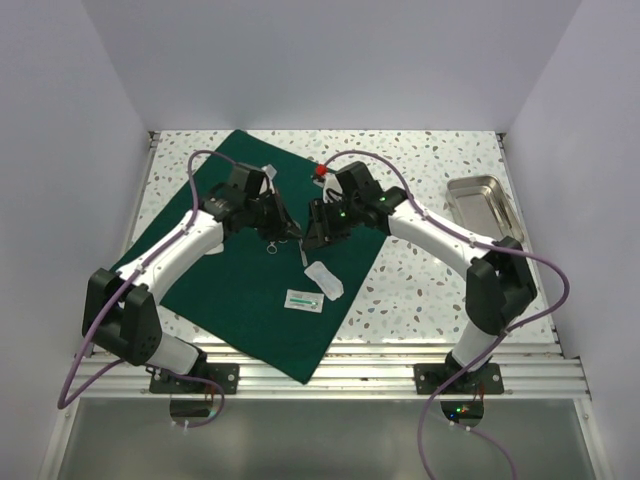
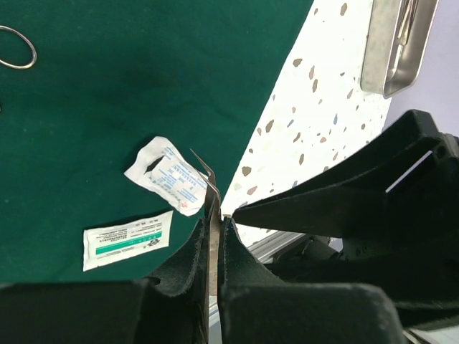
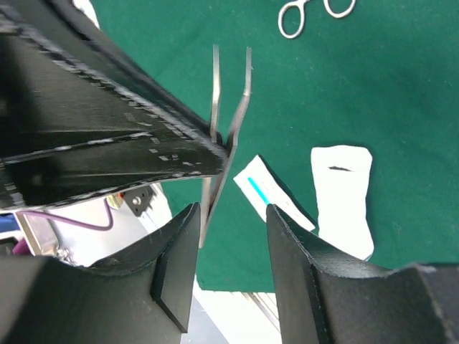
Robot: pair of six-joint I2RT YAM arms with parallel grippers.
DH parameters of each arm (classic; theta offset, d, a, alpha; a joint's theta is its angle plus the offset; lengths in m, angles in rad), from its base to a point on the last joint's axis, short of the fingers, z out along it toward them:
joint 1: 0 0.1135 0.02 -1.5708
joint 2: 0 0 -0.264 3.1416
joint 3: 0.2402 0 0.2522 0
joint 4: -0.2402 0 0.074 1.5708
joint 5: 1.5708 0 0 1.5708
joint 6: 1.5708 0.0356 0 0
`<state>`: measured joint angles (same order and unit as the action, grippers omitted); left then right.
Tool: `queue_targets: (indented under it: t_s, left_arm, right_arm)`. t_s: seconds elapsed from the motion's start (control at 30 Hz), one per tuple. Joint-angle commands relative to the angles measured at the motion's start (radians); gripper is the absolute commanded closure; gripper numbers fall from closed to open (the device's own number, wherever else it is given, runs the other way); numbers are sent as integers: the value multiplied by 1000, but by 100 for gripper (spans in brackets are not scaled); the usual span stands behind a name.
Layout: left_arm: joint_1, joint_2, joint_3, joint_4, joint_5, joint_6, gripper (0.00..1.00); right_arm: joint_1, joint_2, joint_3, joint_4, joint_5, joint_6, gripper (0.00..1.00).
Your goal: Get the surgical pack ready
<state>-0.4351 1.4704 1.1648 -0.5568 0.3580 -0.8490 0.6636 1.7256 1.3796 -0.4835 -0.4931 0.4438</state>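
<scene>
The left claw (image 2: 213,228) is pinched shut on a pair of thin steel tweezers (image 2: 213,204), gripping them part-way along so that the pointed tips stick out past the fingers. The right claw (image 3: 229,215) faces it just beside, its jaws standing apart at a middling width; the tweezers' two prongs run through the gap and neither pad clearly presses on them. Both claws hang above the dark green drape (image 1: 230,290), which lies spread as a broad flat sheet, turned diagonally, on the left and middle of the speckled tabletop (image 1: 420,290), its near corner reaching the front edge. On the cloth below the claws lie two small white packets (image 2: 165,175), close together, one printed with a blue stripe. Farther up the drape are the ring handles (image 3: 290,18) of another steel instrument. A shiny steel tray (image 1: 480,205) sits on the right side of the tabletop, well apart from the drape.
</scene>
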Motion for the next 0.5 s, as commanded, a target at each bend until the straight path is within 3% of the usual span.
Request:
queue_targets:
  t_s: [0.0, 0.3, 0.47]
  left_arm:
    - [-10, -15, 16, 18, -2, -12, 100]
    - [-33, -28, 18, 51, 42, -44, 100]
    - [-33, -45, 13, 57, 44, -56, 100]
  right_arm:
    - [1, -80, 3, 31, -27, -13, 53]
    - [1, -31, -7, 75, -74, 4, 55]
    - [1, -18, -16, 74, -70, -7, 62]
